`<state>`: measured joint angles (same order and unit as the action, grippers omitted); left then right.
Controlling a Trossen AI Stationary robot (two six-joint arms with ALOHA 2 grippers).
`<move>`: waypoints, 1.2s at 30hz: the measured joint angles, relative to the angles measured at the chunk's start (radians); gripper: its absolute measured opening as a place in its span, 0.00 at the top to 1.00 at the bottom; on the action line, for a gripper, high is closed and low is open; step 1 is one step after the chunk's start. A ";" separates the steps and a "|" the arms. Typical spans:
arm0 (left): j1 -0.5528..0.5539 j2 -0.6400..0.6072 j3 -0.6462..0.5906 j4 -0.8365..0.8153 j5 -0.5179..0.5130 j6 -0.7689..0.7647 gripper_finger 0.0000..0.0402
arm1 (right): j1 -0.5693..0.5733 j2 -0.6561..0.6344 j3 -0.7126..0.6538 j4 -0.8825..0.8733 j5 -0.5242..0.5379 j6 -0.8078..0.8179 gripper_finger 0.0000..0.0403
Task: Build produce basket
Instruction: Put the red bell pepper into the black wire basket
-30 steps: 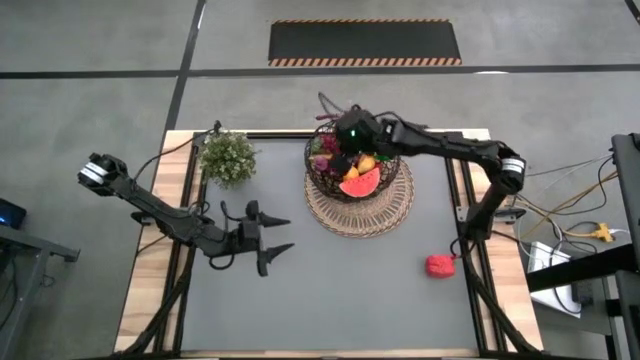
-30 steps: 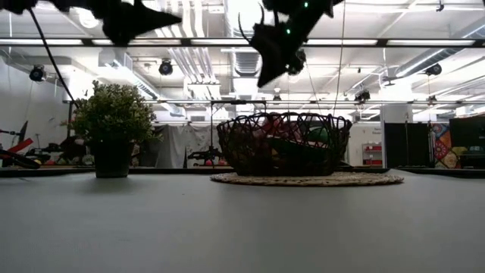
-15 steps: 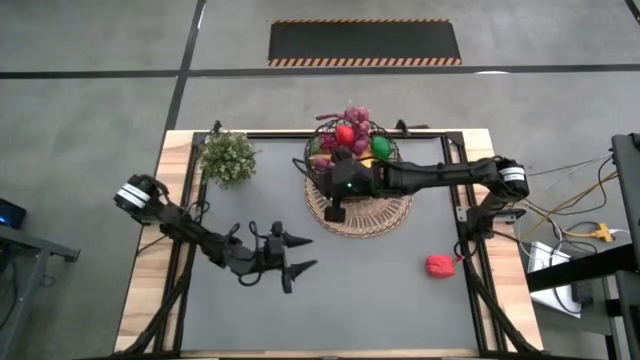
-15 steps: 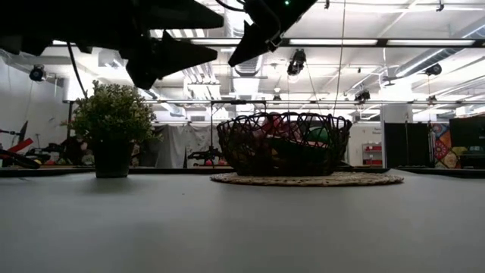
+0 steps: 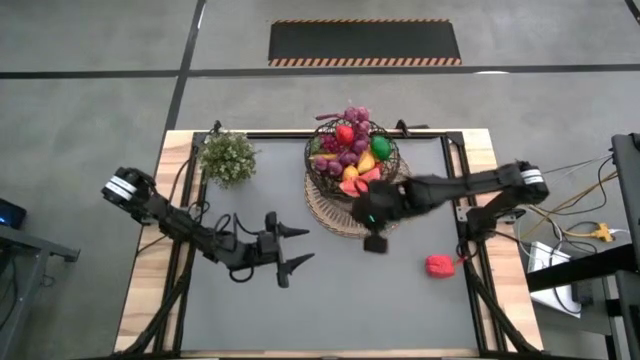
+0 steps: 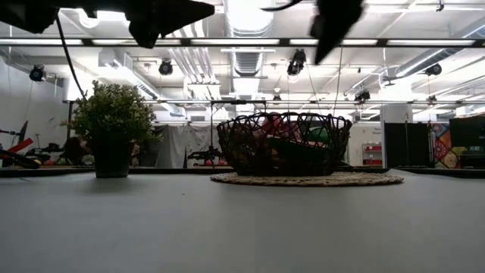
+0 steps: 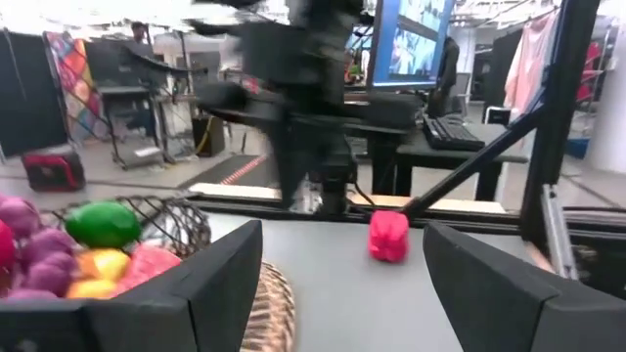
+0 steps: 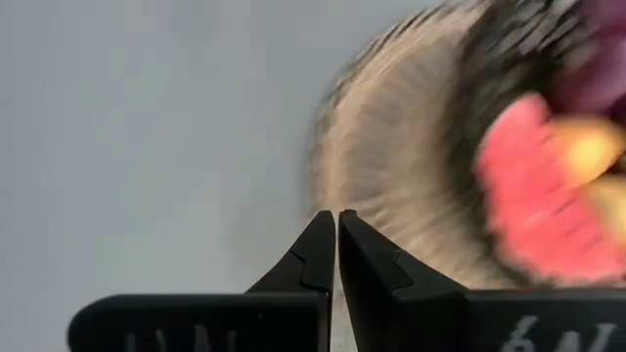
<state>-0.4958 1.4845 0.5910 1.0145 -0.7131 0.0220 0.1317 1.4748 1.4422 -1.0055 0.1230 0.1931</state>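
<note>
The dark wire basket stands on a round woven mat at the table's far middle. It holds produce: purple grapes, a green lime, a pink watermelon slice and others. One red pepper lies on the table to the near right; it also shows in the left wrist view. My right gripper hangs shut over the mat's near rim, between basket and pepper, pointing steeply down. My left gripper is held open and level left of the mat, with nothing between its fingers.
A small potted green plant stands at the far left. Black frame rails run along the table's sides. The grey table surface lies bare toward the near edge.
My right gripper has swung from above the basket toward the near edge and then rightward, ending over the mat's near rim, still shut and tipped further down. My left gripper has drifted a little toward the mat, still open. The basket and pepper have stayed put.
</note>
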 joint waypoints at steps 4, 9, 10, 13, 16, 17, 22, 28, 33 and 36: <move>0.009 -0.006 0.004 -0.001 0.000 0.045 0.34 | 0.134 -0.065 -0.098 0.008 -0.004 0.147 0.98; 0.019 -0.008 0.005 0.002 0.000 0.045 0.34 | 0.277 -0.138 -0.280 0.129 0.022 0.389 0.98; 0.019 -0.008 0.005 0.002 0.000 0.045 0.34 | 0.303 -0.147 -0.319 0.162 0.036 0.437 0.98; 0.019 -0.008 0.005 -0.002 0.000 0.045 0.34 | 0.362 -0.165 -0.427 0.259 0.078 0.562 0.98; 0.023 -0.008 0.005 0.000 0.001 0.046 0.34 | 0.402 -0.162 -0.498 0.300 0.106 0.704 0.98; 0.025 -0.008 0.005 0.000 0.000 0.047 0.34 | 0.412 -0.155 -0.509 0.288 0.118 0.758 0.98; 0.042 -0.008 0.012 0.005 0.000 0.086 0.34 | 0.439 -0.109 -0.456 0.028 0.351 1.035 0.98; 0.050 -0.008 0.034 0.058 0.001 0.156 0.34 | 0.444 -0.075 -0.405 -0.276 0.367 1.258 0.98; 0.050 -0.008 0.055 0.056 0.002 0.211 0.34 | 0.444 -0.089 -0.416 -0.326 0.315 1.272 0.98; 0.051 -0.008 0.064 0.055 0.002 0.224 0.34 | 0.444 -0.100 -0.419 -0.332 0.309 1.265 0.97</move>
<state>-0.4446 1.4761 0.6554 1.0695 -0.7113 0.2462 0.5755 1.3747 1.0237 -1.3371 0.4317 1.4582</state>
